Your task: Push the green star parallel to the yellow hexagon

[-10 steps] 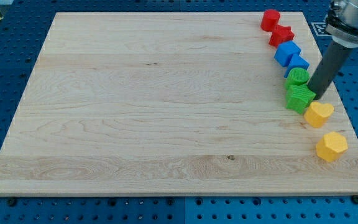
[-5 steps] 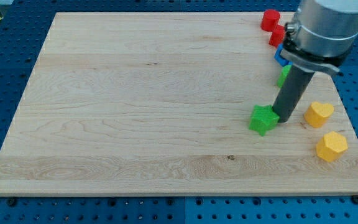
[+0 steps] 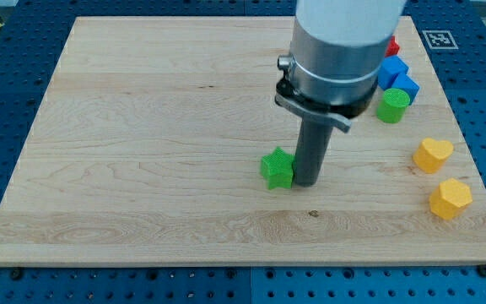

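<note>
The green star [image 3: 277,168] lies on the wooden board a little right of the middle. My tip [image 3: 304,182] touches its right side. The yellow hexagon [image 3: 450,198] sits near the board's right edge, low down, far to the right of the star and slightly lower in the view. The arm's wide grey body hides part of the board above the tip.
A yellow heart-like block [image 3: 432,154] lies above the hexagon. A green cylinder [image 3: 392,105], two blue blocks [image 3: 392,71] [image 3: 406,85] and part of a red block [image 3: 392,45] sit at the upper right. The board's right edge [image 3: 469,143] is close to the yellow blocks.
My tip has swept left and slightly down, pushing the green star from beside the right-hand blocks to near the board's middle. The green cylinder has shifted slightly left; the other blocks have stayed in place.
</note>
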